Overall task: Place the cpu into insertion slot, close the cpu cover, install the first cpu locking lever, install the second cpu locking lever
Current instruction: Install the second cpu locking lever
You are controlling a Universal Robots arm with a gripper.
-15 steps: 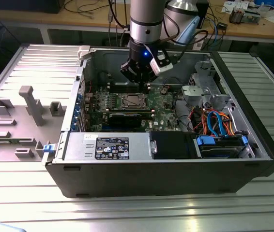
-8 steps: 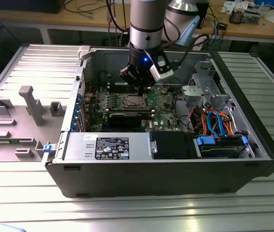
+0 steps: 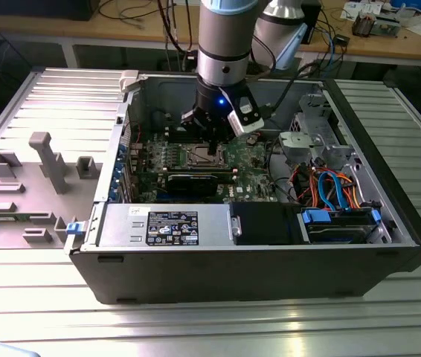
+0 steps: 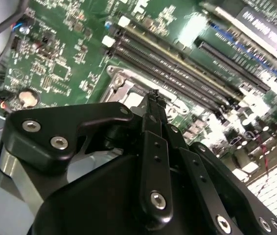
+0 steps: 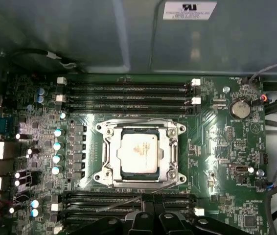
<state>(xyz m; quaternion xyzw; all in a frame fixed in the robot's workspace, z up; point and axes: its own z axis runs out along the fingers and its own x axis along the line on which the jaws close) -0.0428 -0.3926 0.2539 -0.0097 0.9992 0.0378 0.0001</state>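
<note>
The gripper (image 4: 154,95) is hanging just above the motherboard (image 5: 217,142) with its 2 black fingers (image 4: 153,147) pressed together at the tips, holding nothing that can be made out. In the exterior view the gripper (image 3: 212,146) is sitting low inside the open computer case (image 3: 255,260), right over the socket area. Just past the fingertips, 1 cpu (image 5: 138,152) is lying seated in the insertion slot (image 5: 110,169), and 1 cpu cover (image 5: 173,147) is lying flat around it, its window framing the silver top. So placing and closing look done, and the work is now turning to the locking levers. 1 thin wire lever is sticking up at an angle, away from the edge of the cover; it is not yet hooked under its catch. Latching 1 calls for a firm press down and sideways with closed tips. Beyond the socket, 2 banks of long memory slots (image 5: 128,95) are flanking it.
</note>
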